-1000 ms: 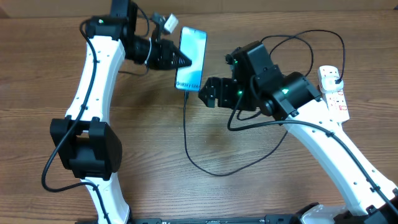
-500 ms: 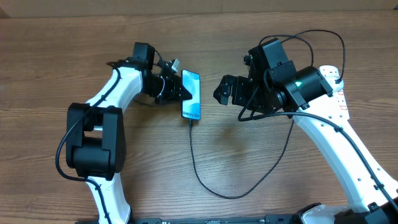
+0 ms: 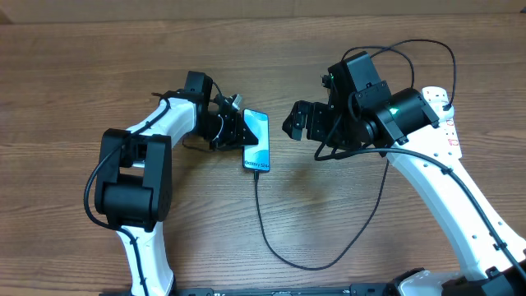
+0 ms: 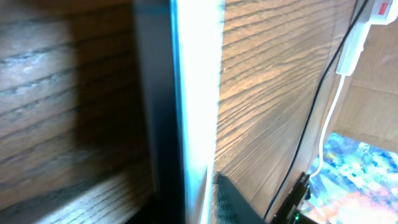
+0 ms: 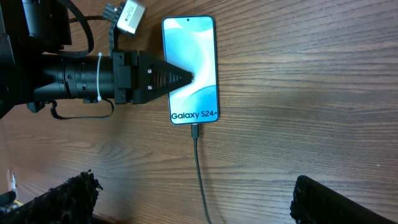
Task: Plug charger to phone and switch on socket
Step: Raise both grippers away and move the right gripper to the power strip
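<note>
The left gripper [image 3: 238, 134] lies at the phone's [image 3: 257, 140] long left edge. Its pointed upper finger [image 5: 177, 78] reaches over the middle of the lit blue screen. Whether the jaws are clamped on the phone cannot be told: the left wrist view shows only the phone's edge, close up and blurred. The right gripper [image 3: 291, 123] hangs just right of the phone, jaws wide apart and holding nothing.

The phone is tilted near the middle of the table [image 3: 66, 82], with its "Galaxy S24+" text at the lower short edge. The charger [image 3: 271, 238] is plugged into that edge. Its thin black cable runs down from the phone, then curves right and up until it passes under the right arm and comes out beyond it, looping to the socket. The socket [image 3: 448, 123] lies well to the right of the phone, white with red markings and partly covered by the right arm. Its white cord [image 4: 345, 56] shows in the left wrist view.

A small white connector [image 5: 130, 14] on the left arm's wiring sits just above and left of the phone. Black wires loop over the right arm.

The table is brown wood with a marked grain. Above the phone, along the far edge, runs a paler tan strip [image 3: 329, 6].
</note>
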